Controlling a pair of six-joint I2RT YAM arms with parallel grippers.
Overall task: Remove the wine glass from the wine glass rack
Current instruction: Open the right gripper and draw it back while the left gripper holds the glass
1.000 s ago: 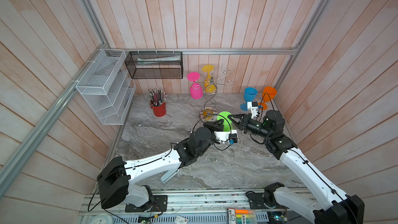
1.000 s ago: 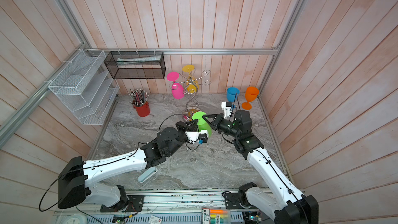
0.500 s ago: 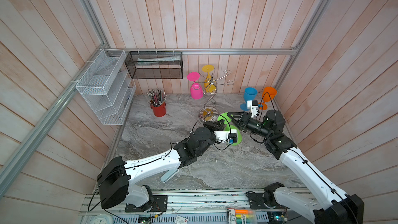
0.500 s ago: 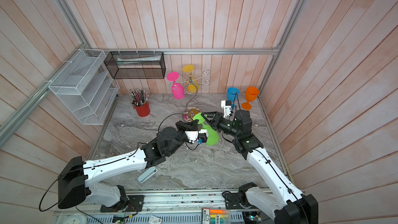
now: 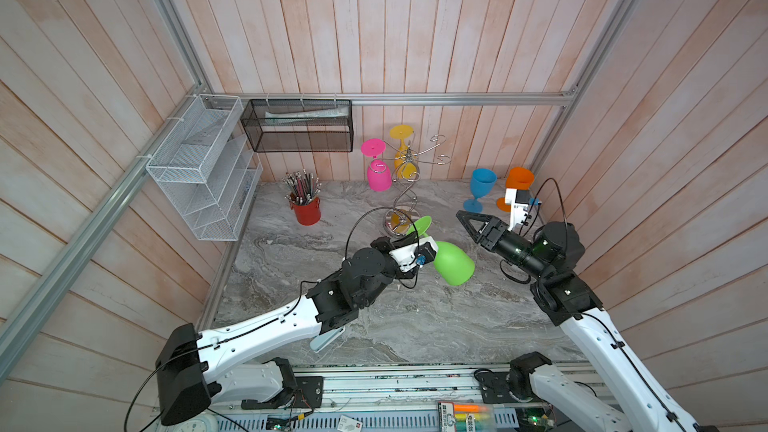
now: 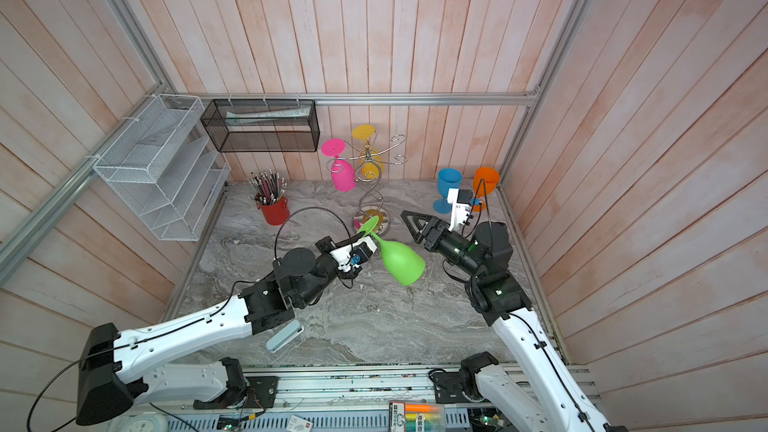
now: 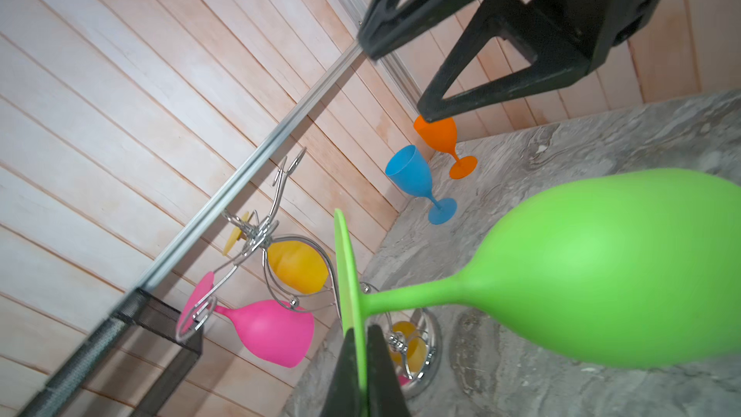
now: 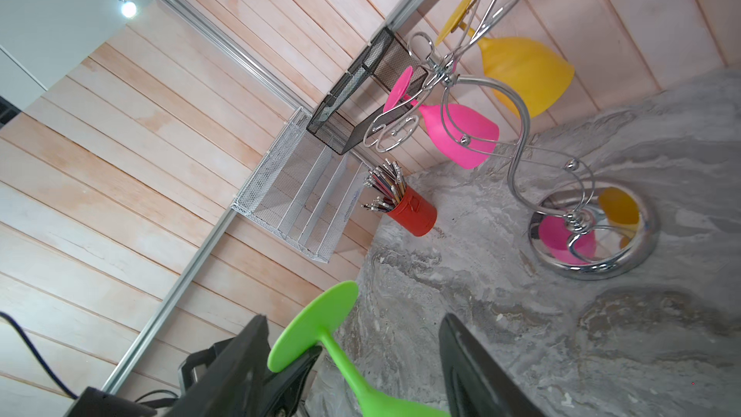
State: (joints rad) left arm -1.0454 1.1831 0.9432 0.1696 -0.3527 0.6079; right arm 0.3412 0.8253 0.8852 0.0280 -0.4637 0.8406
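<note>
Green wine glass [image 5: 453, 263]: off the rack [image 8: 593, 270], up in the air over the tabletop [image 5: 415, 317], just in front of the rack's round base.
Left fingers [image 7: 357, 340]: pressed together on the edge of the glass's flat foot, one on each face of the disc.
Glass against the left fingers: only the rim of the foot sits between them. The stem and bowl stick out free beyond the tips.
Right fingers [image 5: 469, 224]: spread wide, holding nothing.
Glass against the right fingers: near, but apart. In both top views there is clear space between their tips and the bowl.
Long axis: runs from foot to bowl and leans well over, closer to level than upright.
Foot end: higher, turned towards the rack and the back wall.
Bowl end: lower, with its mouth facing the front and the right arm's side, tipped downward. The lip is clear of the tabletop.
Rack: upright at the back, with a pink glass [image 5: 379, 176] and a yellow glass [image 5: 405, 168] hanging bowl-down from its hooks.
Back right corner: a blue glass [image 5: 482, 187] and an orange glass [image 5: 519, 178] stand upright.
</note>
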